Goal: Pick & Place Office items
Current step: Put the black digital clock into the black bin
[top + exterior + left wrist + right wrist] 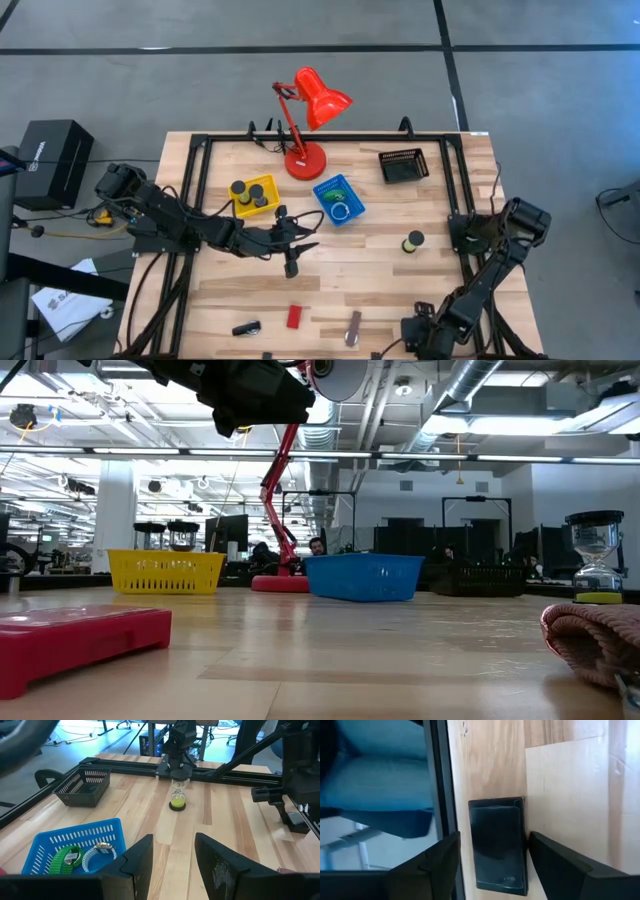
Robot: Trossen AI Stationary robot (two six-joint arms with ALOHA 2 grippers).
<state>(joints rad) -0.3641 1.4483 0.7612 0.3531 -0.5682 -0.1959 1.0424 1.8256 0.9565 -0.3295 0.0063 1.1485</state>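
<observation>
Left pincer (296, 243): I see it hovering at the centre of the high view, just below the yellow tray and left of the blue one; in its wrist view the two fingers (137, 862) stand spread with bare wood between them, pinching nothing.
Right pincer (492, 865): low at the bottom edge of the high view, right of centre; its fingers are spread on either side of a flat black block (498, 842) that lies at the table's edge, and I cannot tell whether they touch it.
Yellow tray (266, 182): left of centre in the high view, with dark discs (247, 194) inside.
Blue tray (325, 188): just right of the yellow one; in it a green piece (66, 859) and a silvery ring (98, 855) lie side by side.
Black tray (403, 165): upper right of the table.
Small timer (413, 241): standing alone, right of centre, yellow-green inside, well apart from the trays.
Red block (293, 316): lower centre of the high view, lying flat.
Black piece (246, 327): just left of the red block.
Brown-silver bar (353, 327): right of the red block, near the bottom edge.
Red lamp (305, 160): upright at the top centre of the table.
</observation>
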